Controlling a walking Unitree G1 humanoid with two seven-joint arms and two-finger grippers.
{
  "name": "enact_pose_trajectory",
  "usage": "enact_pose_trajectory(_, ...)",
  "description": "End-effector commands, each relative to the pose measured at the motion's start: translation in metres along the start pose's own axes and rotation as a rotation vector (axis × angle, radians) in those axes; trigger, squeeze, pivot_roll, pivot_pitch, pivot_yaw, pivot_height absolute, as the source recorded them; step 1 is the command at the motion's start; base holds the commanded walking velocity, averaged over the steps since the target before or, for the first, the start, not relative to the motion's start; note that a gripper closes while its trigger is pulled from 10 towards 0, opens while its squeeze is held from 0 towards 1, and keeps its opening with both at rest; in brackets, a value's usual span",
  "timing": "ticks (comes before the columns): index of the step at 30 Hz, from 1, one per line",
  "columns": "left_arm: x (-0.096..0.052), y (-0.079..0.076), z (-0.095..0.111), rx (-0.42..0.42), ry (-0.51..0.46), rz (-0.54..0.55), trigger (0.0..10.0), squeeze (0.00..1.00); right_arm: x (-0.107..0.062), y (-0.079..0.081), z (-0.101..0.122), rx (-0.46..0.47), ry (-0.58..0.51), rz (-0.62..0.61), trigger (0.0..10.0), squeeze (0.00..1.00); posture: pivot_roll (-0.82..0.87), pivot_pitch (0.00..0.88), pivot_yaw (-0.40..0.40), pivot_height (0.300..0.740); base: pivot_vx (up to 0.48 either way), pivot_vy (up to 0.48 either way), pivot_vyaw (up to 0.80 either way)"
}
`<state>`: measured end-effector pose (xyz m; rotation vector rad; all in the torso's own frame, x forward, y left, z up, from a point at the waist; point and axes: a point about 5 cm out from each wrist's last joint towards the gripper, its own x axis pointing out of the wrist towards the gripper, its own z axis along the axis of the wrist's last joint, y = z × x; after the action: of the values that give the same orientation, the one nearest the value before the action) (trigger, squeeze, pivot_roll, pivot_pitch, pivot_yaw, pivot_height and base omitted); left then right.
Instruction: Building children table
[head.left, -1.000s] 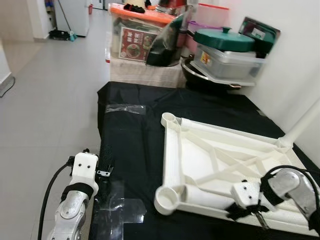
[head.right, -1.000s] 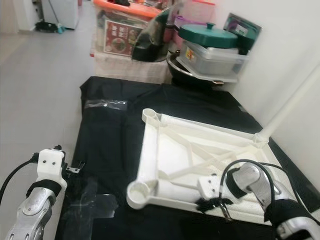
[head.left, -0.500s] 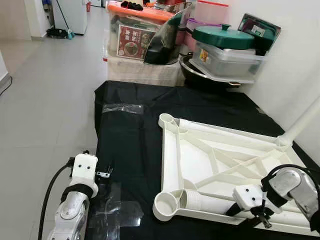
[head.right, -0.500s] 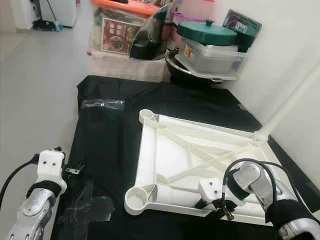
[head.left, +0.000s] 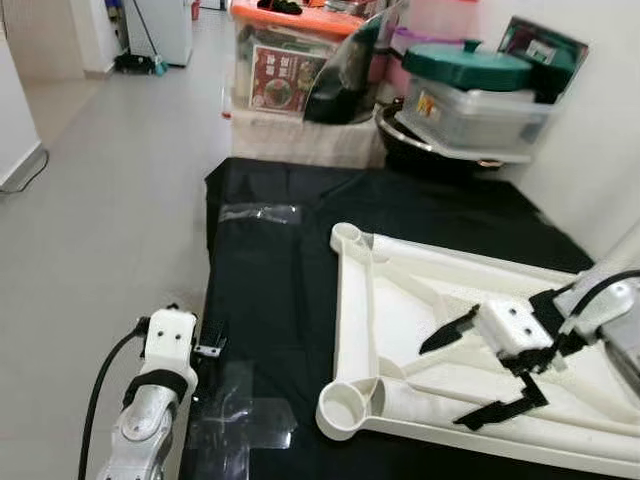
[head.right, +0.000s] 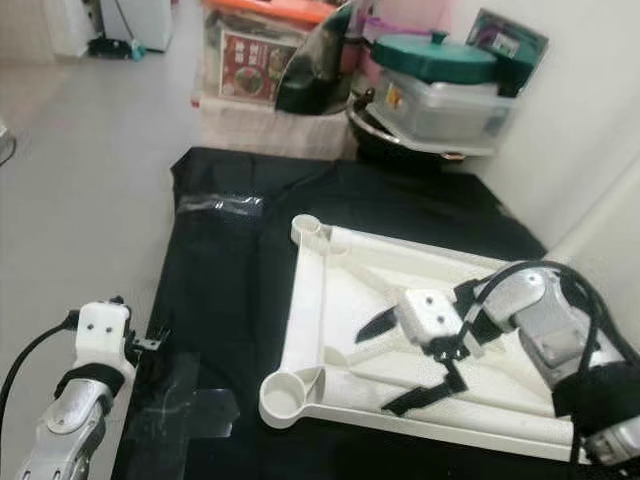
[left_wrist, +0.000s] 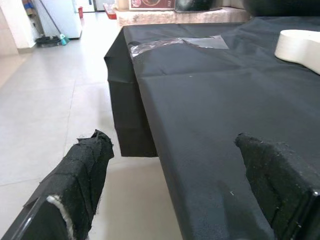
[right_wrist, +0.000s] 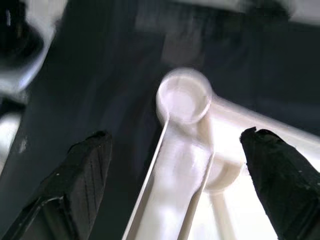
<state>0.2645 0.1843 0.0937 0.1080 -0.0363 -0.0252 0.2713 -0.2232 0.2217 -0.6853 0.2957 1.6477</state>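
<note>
A white plastic children's tabletop (head.left: 400, 320) lies upside down on the low table covered in black cloth (head.left: 270, 260), its ribbed underside facing up and a round leg socket (head.left: 345, 410) at its near corner, another socket (head.left: 347, 237) at the far corner. The right hand (head.left: 470, 370) hovers over the middle of that upturned tabletop, its two black fingers (head.left: 447, 330) spread wide apart and gripping nothing; through the right wrist view the fingers frame a round socket (right_wrist: 184, 97) of the white frame, though that picture is blurred. The left hand (left_wrist: 175, 190) hangs low by the table's near left edge, beside the grey tiled floor (head.left: 100, 220), its fingers (left_wrist: 82, 165) also spread and empty, pointing along the black cloth. Patches of clear tape (head.left: 255, 213) shine on the cloth. Beyond the table stands a heap of household things: a clear storage box with an orange lid (head.left: 290, 20) and a green pot lid (head.left: 465, 65) on a grey plastic container (head.left: 480, 105), set against the white wall.
</note>
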Motion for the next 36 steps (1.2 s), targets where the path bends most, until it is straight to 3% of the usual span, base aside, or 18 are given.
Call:
enact_pose_trajectory(1,0.000,-0.005,-0.003,-0.018,0.004,-0.016,10.0,0.00,-0.006,-0.003,0.008,-0.009,-0.045,-0.024,10.0,1.00,0.09,0.000,-0.156,0.740,0.000,0.000,0.00)
enact_pose_trajectory(4,0.000,-0.006,-0.003,-0.019,0.001,-0.015,10.0,0.00,-0.002,-0.012,0.015,-0.007,-0.141,-0.064,10.0,1.00,0.09,0.000,-0.156,0.740,0.000,0.000,0.00)
enact_pose_trajectory(5,0.000,-0.005,-0.003,-0.018,0.000,-0.012,10.0,0.00,0.009,-0.026,0.016,-0.004,-0.198,-0.186,10.0,1.00,0.10,0.000,-0.164,0.740,0.000,0.000,0.00)
enact_pose_trajectory(6,0.000,-0.004,-0.002,-0.015,-0.002,-0.005,10.0,0.00,0.032,-0.058,0.013,0.047,-0.244,-0.496,10.0,0.47,0.11,0.000,-0.169,0.740,0.000,0.000,0.00)
enact_pose_trajectory(7,0.000,-0.004,-0.002,-0.014,-0.003,-0.003,10.0,0.00,0.040,-0.068,0.012,0.072,-0.242,-0.593,10.0,0.47,0.11,0.000,-0.169,0.740,0.000,0.000,0.00)
enact_pose_trajectory(9,0.000,-0.004,-0.002,-0.014,-0.003,-0.002,10.0,0.00,0.042,-0.071,0.011,0.086,-0.236,-0.635,10.0,0.47,0.11,0.000,-0.169,0.740,0.000,0.000,0.00)
enact_pose_trajectory(10,0.001,-0.002,-0.001,-0.010,-0.006,0.004,10.0,0.00,0.061,-0.089,-0.008,0.300,-0.186,-0.819,10.0,0.00,0.12,0.000,-0.170,0.740,0.000,0.000,0.00)
enact_pose_trajectory(11,0.001,-0.002,-0.001,-0.010,-0.006,0.004,10.0,0.00,0.061,-0.089,-0.008,0.300,-0.186,-0.819,10.0,0.00,0.12,0.000,-0.170,0.740,0.000,0.000,0.00)
enact_pose_trajectory(12,0.001,-0.001,0.000,-0.010,-0.006,0.006,10.0,0.00,0.073,-0.095,-0.016,0.408,-0.164,-0.894,10.0,0.00,0.12,0.000,-0.168,0.740,0.000,0.000,0.00)
enact_pose_trajectory(15,0.002,-0.001,0.000,-0.007,-0.006,0.004,10.0,0.00,0.098,-0.101,-0.020,0.575,-0.165,-0.966,10.0,0.00,0.13,0.000,-0.164,0.740,0.000,0.000,0.00)
enact_pose_trajectory(17,0.002,-0.001,0.000,-0.007,-0.006,0.004,10.0,0.00,0.098,-0.101,-0.020,0.575,-0.165,-0.966,10.0,0.00,0.13,0.000,-0.164,0.740,0.000,0.000,0.00)
enact_pose_trajectory(19,0.002,-0.002,0.000,-0.002,-0.004,-0.003,10.0,0.00,0.119,-0.107,-0.019,0.695,-0.159,-1.030,10.0,0.00,0.12,0.000,-0.165,0.740,0.000,0.000,0.00)
enact_pose_trajectory(20,0.002,-0.002,0.000,-0.002,-0.004,-0.003,10.0,0.00,0.119,-0.107,-0.019,0.695,-0.159,-1.030,10.0,0.00,0.12,0.000,-0.165,0.740,0.000,0.000,0.00)
enact_pose_trajectory(21,0.002,-0.002,0.000,0.000,-0.004,-0.005,10.0,0.00,0.125,-0.112,-0.021,0.797,-0.169,-1.111,10.0,0.00,0.13,0.000,-0.171,0.740,0.000,0.000,0.00)
enact_pose_trajectory(22,0.002,-0.002,0.000,0.000,-0.004,-0.005,10.0,0.00,0.125,-0.112,-0.021,0.797,-0.169,-1.111,10.0,0.00,0.13,0.000,-0.171,0.740,0.000,0.000,0.00)
enact_pose_trajectory(25,0.003,-0.003,0.000,0.000,-0.005,-0.002,10.0,0.00,0.139,-0.118,-0.022,0.999,-0.179,-1.202,10.0,0.00,0.13,0.000,-0.182,0.740,0.000,0.000,0.00)
enact_pose_trajectory(32,0.001,-0.004,-0.002,-0.002,0.000,0.001,10.0,0.00,0.171,-0.109,-0.015,1.122,-0.118,-1.070,10.0,0.00,0.13,0.000,-0.188,0.740,0.000,0.000,0.00)
enact_pose_trajectory(36,0.001,-0.005,-0.003,-0.001,0.005,0.002,10.0,0.00,0.181,-0.104,-0.016,1.114,-0.068,-1.039,10.0,0.00,0.13,0.000,-0.187,0.740,0.000,0.000,0.00)
